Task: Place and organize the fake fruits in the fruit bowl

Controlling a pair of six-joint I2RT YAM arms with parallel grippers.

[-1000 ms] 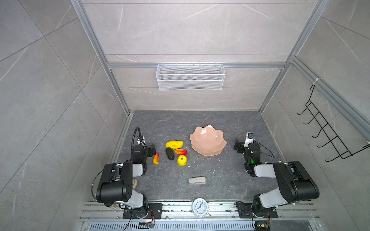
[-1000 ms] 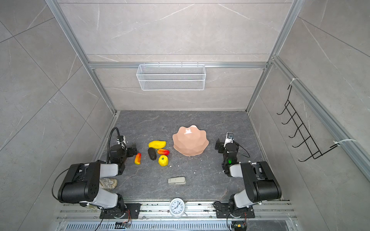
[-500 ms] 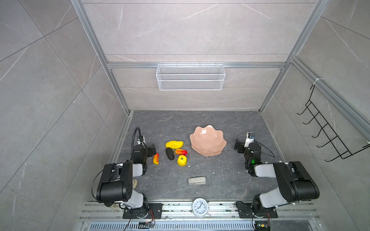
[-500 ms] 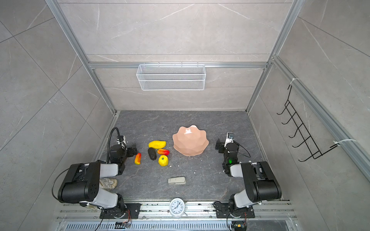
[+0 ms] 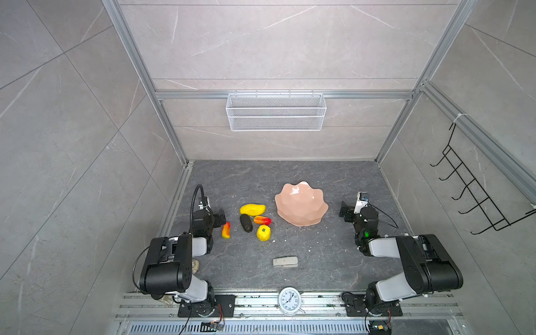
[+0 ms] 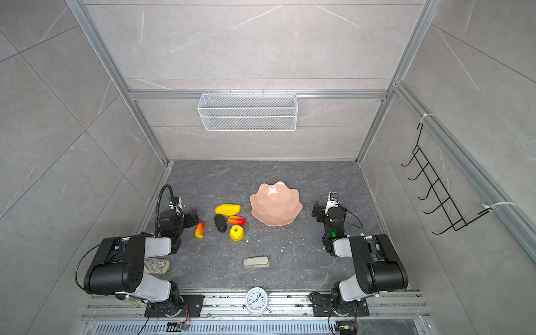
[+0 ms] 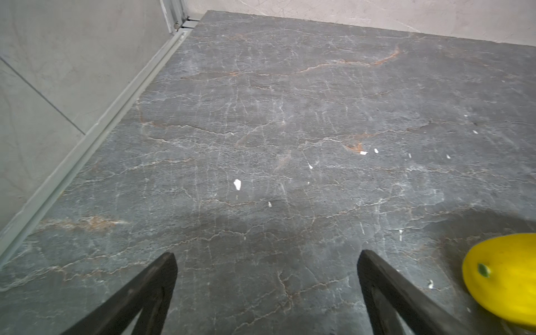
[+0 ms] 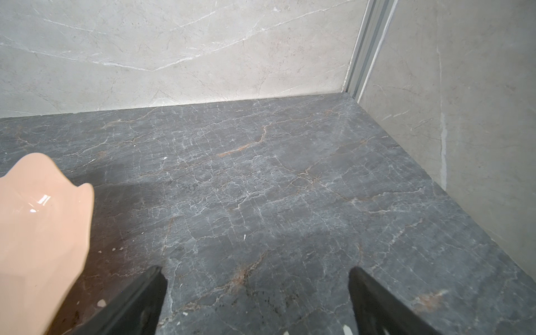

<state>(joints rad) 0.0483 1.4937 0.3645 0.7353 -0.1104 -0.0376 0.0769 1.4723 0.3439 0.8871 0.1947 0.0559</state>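
Observation:
Several fake fruits lie on the dark stone floor left of centre in both top views: a long yellow one [image 5: 252, 209], a blackish oval [image 5: 246, 222], a red-orange mango shape [image 5: 262, 220], a round yellow one [image 5: 263, 232], and a second mango shape [image 5: 226, 230] apart at the left. To their right the salmon-pink fruit bowl [image 5: 301, 204] stands empty. My left gripper [image 5: 219, 218] sits low just beside the left mango shape, open and empty [image 7: 266, 254]; a yellow fruit's end [image 7: 501, 278] shows beside it. Right of the bowl [image 8: 43, 220], my right gripper [image 8: 255, 269] is open over bare floor.
A grey-beige block [image 5: 285, 261] lies near the front centre. A beige stone-like lump [image 6: 156, 266] sits by the left arm's base, a white clock [image 5: 289, 300] on the front rail. A white wire basket [image 5: 275, 111] hangs on the back wall, black hooks [image 5: 475, 197] on the right wall.

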